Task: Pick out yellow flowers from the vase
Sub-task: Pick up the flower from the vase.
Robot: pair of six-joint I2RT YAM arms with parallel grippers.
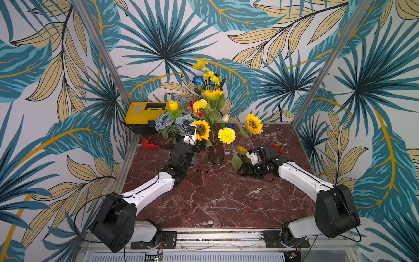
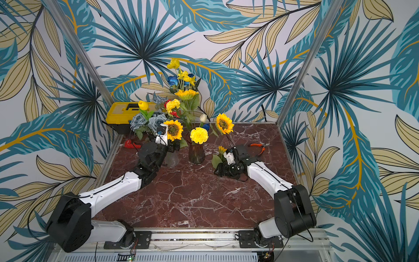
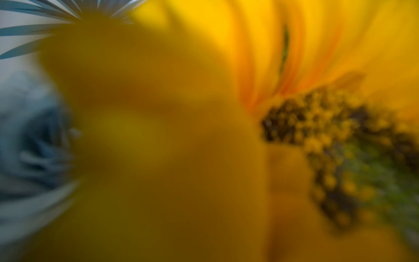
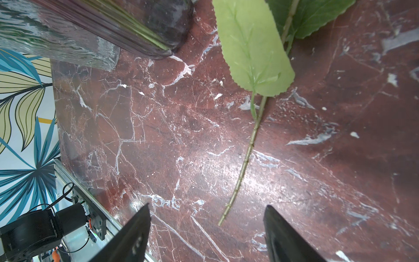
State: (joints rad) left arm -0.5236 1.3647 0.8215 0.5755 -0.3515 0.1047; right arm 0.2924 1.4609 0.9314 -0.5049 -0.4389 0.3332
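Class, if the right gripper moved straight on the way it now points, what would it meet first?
Probably the loose sunflower stem lying on the marble tabletop, ahead between the right gripper's open jaws; height is unclear.

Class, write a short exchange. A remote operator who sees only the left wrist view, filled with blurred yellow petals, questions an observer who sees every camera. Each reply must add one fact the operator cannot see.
Operator: Only yellow blur here. Where is my gripper?
Observer: In both top views the left gripper sits close against the head of a large sunflower, beside the dark vase.
Operator: Is any yellow flower out of the vase?
Observer: Yes. A small sunflower lies on the table. Its stem lies free in front of the open right gripper.
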